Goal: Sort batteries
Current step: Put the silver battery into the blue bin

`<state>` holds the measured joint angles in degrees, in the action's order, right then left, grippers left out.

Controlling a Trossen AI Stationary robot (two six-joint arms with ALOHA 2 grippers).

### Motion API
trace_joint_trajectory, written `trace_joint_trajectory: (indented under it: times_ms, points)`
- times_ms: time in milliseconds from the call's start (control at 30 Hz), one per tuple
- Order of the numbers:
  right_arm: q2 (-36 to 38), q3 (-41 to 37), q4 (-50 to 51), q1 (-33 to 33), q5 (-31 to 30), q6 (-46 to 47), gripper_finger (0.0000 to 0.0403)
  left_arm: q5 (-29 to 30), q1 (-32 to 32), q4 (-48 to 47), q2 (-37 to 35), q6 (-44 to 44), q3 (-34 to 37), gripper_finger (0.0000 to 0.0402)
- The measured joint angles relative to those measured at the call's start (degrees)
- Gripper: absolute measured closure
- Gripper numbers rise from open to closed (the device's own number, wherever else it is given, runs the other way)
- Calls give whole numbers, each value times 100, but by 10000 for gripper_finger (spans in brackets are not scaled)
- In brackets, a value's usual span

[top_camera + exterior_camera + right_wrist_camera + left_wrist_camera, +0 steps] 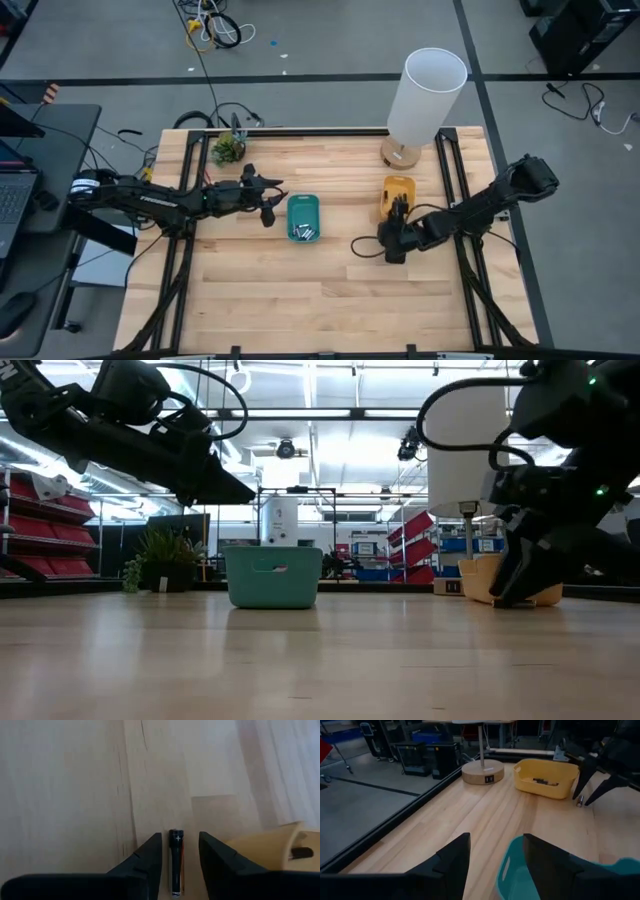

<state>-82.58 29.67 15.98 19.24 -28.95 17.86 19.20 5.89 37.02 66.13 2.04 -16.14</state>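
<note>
A dark battery lies on the wooden table just in front of the yellow tray. My right gripper points steeply down over it, open, with one finger on either side and a small gap to each. More dark batteries lie in the yellow tray. The teal tray at the table's middle holds silvery batteries. My left gripper hovers nearly level at the teal tray's left side, open with nothing between its fingers.
A lamp with a tall white shade stands on its round wooden base at the far right, just behind the yellow tray. A small potted plant sits at the far left. Bare wood stretches across the near half of the table.
</note>
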Motion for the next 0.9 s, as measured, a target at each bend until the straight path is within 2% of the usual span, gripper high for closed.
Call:
trace_joint_trajectory:
  times_ms: [233, 600, 900]
  points:
    - [-68, 2, -24, -146, 235, -107, 302, 0, 0, -258, 0, 93, 0, 204]
    - [-51, 17, -61, -412, 1072, -110, 360, -2, 0, -267, 0, 101, 0, 204]
    - [-51, 15, -98, -522, 1296, -10, 363, -197, -2, -271, 0, 142, 0, 204]
